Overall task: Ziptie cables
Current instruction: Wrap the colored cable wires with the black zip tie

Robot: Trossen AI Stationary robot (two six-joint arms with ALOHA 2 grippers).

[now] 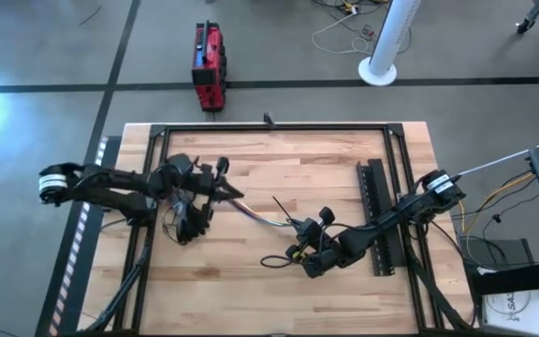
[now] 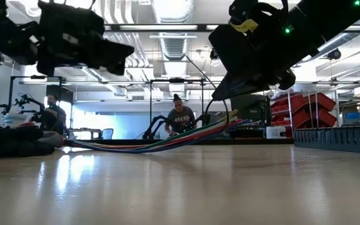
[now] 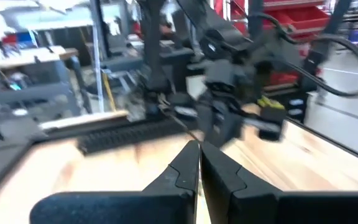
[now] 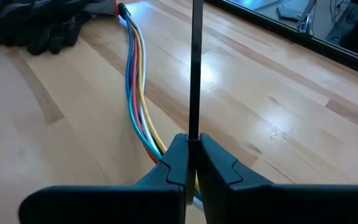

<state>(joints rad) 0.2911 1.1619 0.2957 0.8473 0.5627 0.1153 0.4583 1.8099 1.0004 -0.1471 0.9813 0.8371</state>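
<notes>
My right gripper (image 4: 191,144) pinches the ziptie (image 4: 196,68) upright over the cables (image 4: 135,87), a detail its wrist view shows. My left gripper (image 3: 199,152) is empty above the cables' end (fingers together). Wooden table (image 1: 279,281); people beyond.

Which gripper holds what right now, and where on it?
Right gripper pinches the ziptie at one end, strip sticking out past the fingertips. Left gripper is shut and empty above one end of the cables.

left arm (image 1: 110,183): dark, jointed, white end cap, black cable loops behind the fingers | right arm (image 1: 410,211): dark, white band, green lights, yellow tag above the fingers | fingers (image 4: 219,165): matte black, tapered, notched
</notes>
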